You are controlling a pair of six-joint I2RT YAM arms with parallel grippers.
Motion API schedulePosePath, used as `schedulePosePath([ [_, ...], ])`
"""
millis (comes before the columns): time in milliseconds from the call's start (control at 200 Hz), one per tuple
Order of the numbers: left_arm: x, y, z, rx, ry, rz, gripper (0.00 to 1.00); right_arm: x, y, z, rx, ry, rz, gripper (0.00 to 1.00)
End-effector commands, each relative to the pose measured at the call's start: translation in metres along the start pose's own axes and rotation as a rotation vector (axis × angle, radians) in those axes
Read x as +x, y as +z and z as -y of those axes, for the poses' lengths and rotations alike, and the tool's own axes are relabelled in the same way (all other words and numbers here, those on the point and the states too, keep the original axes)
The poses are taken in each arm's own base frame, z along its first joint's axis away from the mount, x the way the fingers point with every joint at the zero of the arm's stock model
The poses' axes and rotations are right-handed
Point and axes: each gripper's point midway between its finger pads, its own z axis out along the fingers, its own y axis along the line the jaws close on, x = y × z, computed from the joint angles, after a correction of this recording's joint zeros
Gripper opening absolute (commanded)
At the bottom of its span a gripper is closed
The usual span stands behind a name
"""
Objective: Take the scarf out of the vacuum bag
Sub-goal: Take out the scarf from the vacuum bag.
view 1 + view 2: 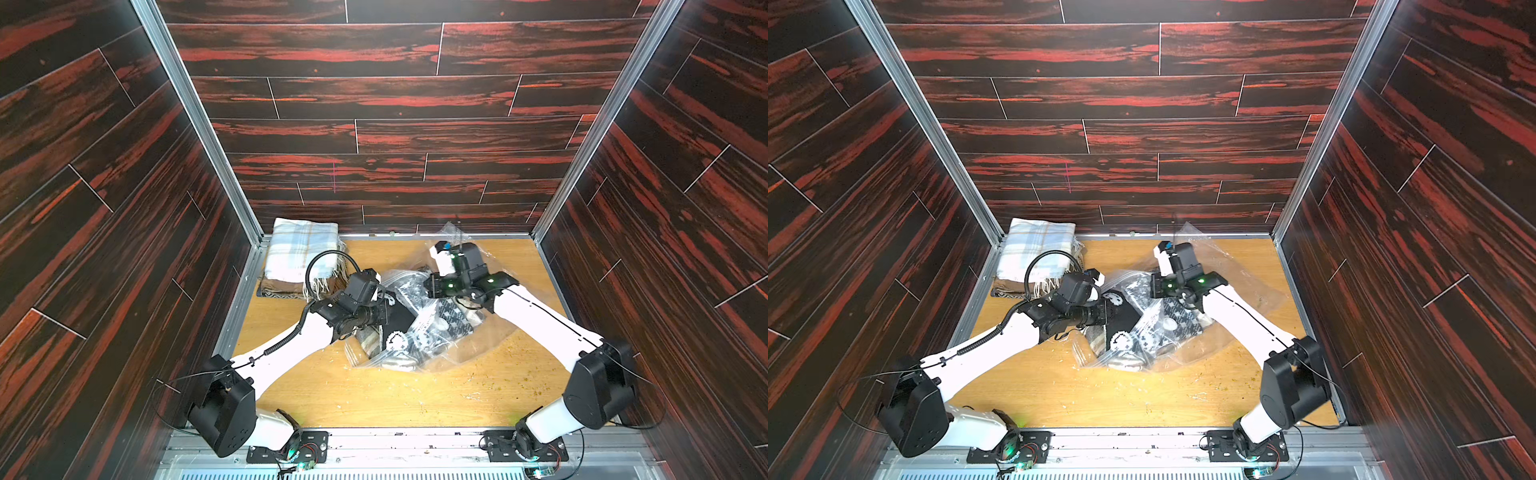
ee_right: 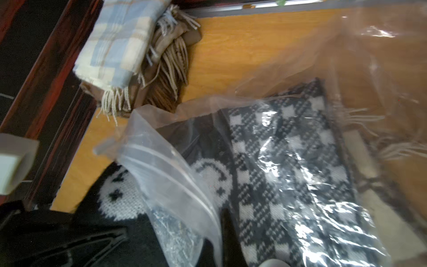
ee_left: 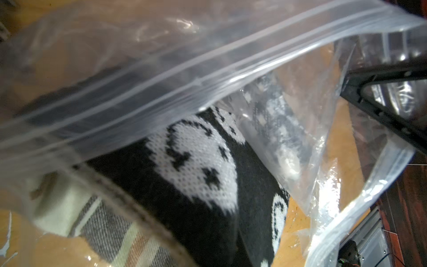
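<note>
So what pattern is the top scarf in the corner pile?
That scarf is blue-and-cream plaid; right wrist view shows it best.

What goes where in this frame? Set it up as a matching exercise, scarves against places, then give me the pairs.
Things:
1. pale blue checked scarf
2. brown fringed scarf
3. houndstooth scarf
4. black scarf with white circles

Places:
A. partly out of the mouth of the vacuum bag
B. folded, uppermost in the far corner
C. beneath the checked scarf
D. under the clear plastic, inside the bag

Pairs: 1-B, 2-C, 3-D, 4-A
</note>
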Motion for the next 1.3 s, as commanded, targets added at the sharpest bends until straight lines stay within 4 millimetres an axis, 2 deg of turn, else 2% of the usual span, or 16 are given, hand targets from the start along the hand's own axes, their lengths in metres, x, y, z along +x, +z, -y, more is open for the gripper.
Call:
schedulePosePath([
  [0,-0.014,-0.022,0.018,0.047,0.026,0.039,0.0,-0.004,0.008,-0.019,-0.038,-0.039,-0.009,0.0],
  [261,0.003,-0.033,0.023,0.025,0.051,-0.006,0.0,0.02,0.038,-0.043,-0.093,-0.065,-0.093,0.0],
  [396,0.018,-0.044,0.005,-0.059,0.06,-0.047,0.0,0.034,0.051,-0.055,-0.125,-0.088,-0.132,0.0],
  [481,0.03,-0.052,-0.01,-0.127,0.064,-0.078,0.0,0.042,0.061,-0.053,-0.114,-0.085,-0.152,0.0],
  [656,0.041,-0.061,-0.025,-0.168,0.065,-0.082,0.0,0.059,0.08,-0.026,-0.005,-0.067,-0.185,0.0],
  [777,0.039,-0.057,-0.022,-0.154,0.066,-0.075,0.0,0.067,0.086,-0.001,0.11,-0.049,-0.196,0.0],
  [1052,0.01,-0.034,0.012,-0.069,0.098,-0.07,0.0,0.064,0.067,0.05,0.225,0.067,-0.156,0.0],
  [1187,-0.003,-0.015,0.035,-0.034,0.14,-0.081,0.0,0.057,0.054,0.073,0.272,0.114,-0.135,0.0],
  [1258,-0.004,-0.003,0.045,-0.019,0.152,-0.103,0.0,0.055,0.045,0.085,0.294,0.135,-0.124,0.0],
  [1293,-0.012,0.004,0.056,0.01,0.162,-0.082,0.0,0.053,0.041,0.093,0.307,0.145,-0.117,0.0],
])
